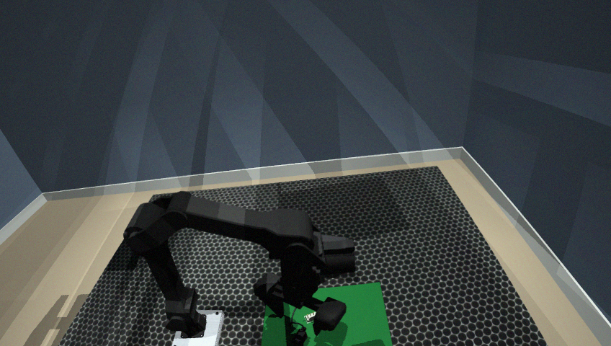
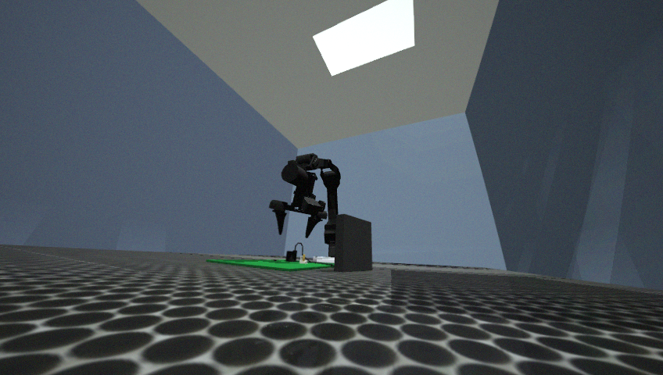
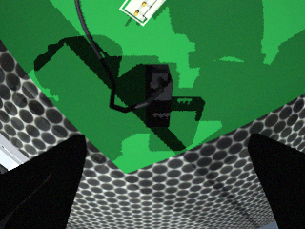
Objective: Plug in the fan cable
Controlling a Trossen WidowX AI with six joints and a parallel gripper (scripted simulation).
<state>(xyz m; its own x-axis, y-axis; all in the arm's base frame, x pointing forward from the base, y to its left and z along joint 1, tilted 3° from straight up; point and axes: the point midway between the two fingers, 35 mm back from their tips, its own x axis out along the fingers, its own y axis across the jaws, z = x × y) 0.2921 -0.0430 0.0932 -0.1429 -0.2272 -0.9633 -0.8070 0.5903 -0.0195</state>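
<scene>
Fingers spread wide and holding nothing, the gripper (image 1: 300, 324) (image 2: 294, 235) (image 3: 172, 143) hovers above the fan's black plug (image 1: 298, 336) (image 2: 291, 255) (image 3: 158, 98), which sits below it on the green board (image 1: 364, 300) (image 2: 260, 265) (image 3: 219, 43), apart from the white header (image 1: 308, 318) (image 2: 302, 262) (image 3: 143, 10). Grasping, plugging in, pressing down and the final hands-off finish all apparently remain.
</scene>
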